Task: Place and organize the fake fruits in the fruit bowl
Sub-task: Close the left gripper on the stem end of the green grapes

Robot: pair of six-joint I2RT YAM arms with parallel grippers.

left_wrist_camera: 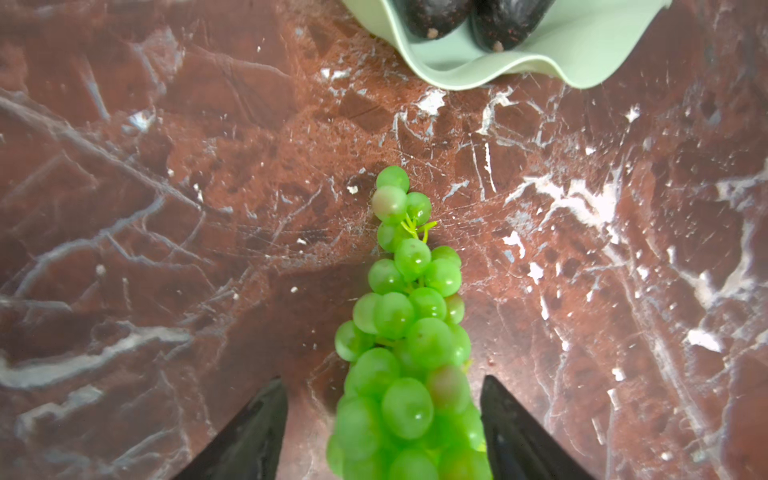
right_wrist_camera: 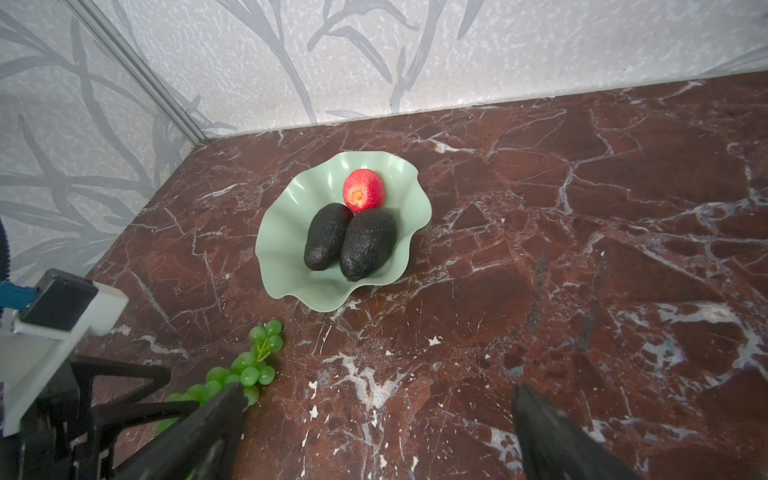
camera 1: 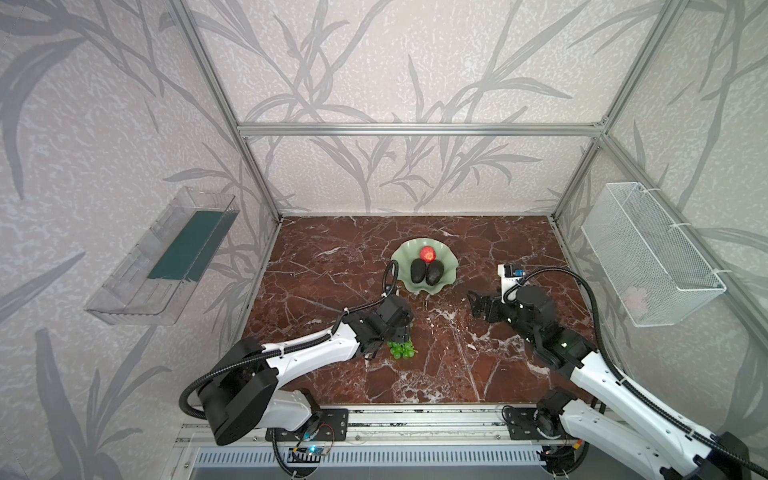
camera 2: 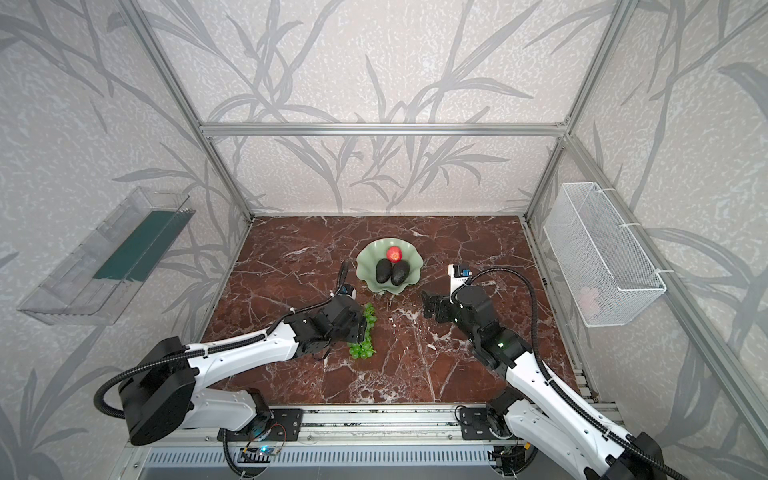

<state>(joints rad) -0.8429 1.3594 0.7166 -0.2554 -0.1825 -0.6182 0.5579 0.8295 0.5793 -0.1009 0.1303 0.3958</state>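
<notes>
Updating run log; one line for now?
pale green wavy bowl: two dark avocados, red round fruit | green grape bunch: on table, inside open left gripper | right gripper: open

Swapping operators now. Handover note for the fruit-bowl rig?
Left gripper: open, jaws on either side of the grapes, no grip yet.
Right gripper: open, empty, over the table beside the fruit bowl.
Done: two avocados and the red fruit lie in the bowl.
Left to do: the grapes lie on the table, just short of the bowl's near rim. Likely next step: close on them and move them into the bowl.
</notes>
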